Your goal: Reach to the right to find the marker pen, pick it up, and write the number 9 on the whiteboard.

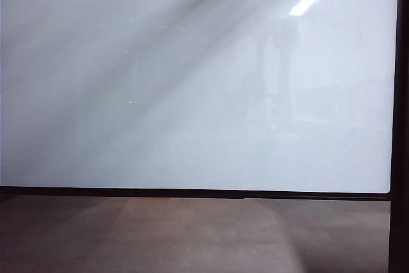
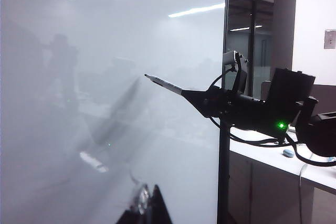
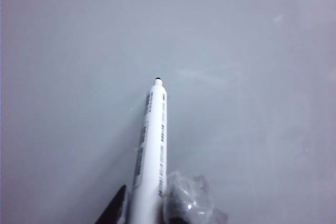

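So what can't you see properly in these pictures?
- Exterior view: the whiteboard fills the picture; no arms or pen show, only blurry reflections.
- Left wrist view: whether the marker pen tip in the right gripper touches the board is too small to tell. The left gripper is cut off by the edge.
- Right wrist view: the pen hides its own tip's contact.
- No written number shows in any view.

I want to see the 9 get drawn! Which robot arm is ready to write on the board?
The right one. The right gripper is shut on the marker pen, its tip aimed at the whiteboard. The left gripper holds nothing.
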You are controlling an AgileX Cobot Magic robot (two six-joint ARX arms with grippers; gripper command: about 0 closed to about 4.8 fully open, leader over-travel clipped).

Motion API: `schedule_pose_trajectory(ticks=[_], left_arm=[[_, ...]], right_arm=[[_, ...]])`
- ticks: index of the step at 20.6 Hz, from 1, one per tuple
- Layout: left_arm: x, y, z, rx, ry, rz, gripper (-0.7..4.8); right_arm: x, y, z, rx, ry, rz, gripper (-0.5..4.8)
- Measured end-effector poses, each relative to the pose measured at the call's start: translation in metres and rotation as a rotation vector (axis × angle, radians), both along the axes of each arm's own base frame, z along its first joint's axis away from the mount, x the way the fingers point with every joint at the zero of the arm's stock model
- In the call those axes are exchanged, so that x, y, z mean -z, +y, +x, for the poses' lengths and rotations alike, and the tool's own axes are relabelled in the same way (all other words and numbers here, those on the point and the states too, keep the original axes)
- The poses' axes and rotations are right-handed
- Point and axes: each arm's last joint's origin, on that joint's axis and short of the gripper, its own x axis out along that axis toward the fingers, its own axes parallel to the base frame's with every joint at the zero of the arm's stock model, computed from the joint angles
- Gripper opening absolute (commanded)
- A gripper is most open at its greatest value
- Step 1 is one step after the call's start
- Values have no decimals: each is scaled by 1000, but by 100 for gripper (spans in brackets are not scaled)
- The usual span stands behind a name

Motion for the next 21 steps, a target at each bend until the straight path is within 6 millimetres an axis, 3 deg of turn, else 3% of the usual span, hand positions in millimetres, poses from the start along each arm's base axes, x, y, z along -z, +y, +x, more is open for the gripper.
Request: schedule_pose_trajectory(ticks=[16, 21], left_arm=[[0, 0, 0, 0, -1, 0, -5], [0, 0, 0, 0, -1, -1, -5]], right_arm=[[4, 3, 7, 3, -14, 7, -3], [-2, 6, 15, -2, -14, 5, -3]])
